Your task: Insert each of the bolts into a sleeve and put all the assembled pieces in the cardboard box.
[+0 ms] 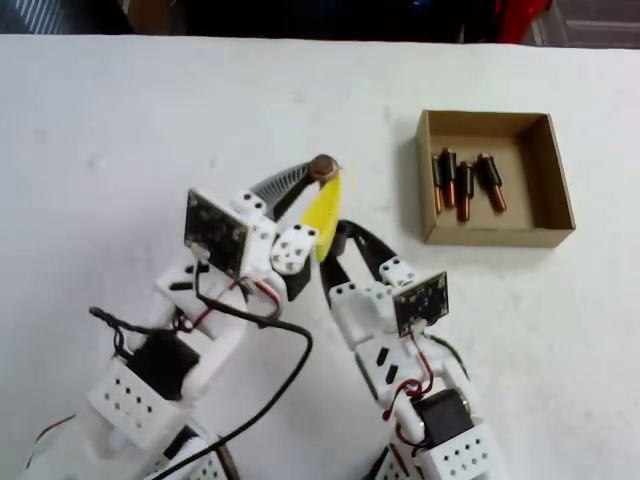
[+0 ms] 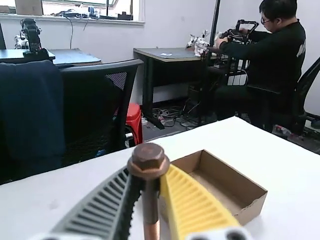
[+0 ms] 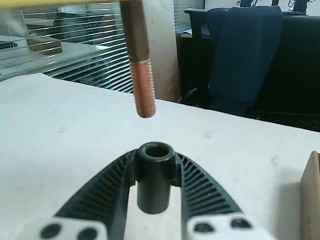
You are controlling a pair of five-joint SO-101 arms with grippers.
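Bolt (image 3: 137, 60): upright, threads down, gripped by left jaws. Sleeve (image 3: 155, 177): upright, bore up, gripped by right jaws, just beneath bolt tip (tip slightly off bore axis).

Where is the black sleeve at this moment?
In the right wrist view, the sleeve stands upright in the right gripper, just below the threaded tip of the bolt held by the left gripper.
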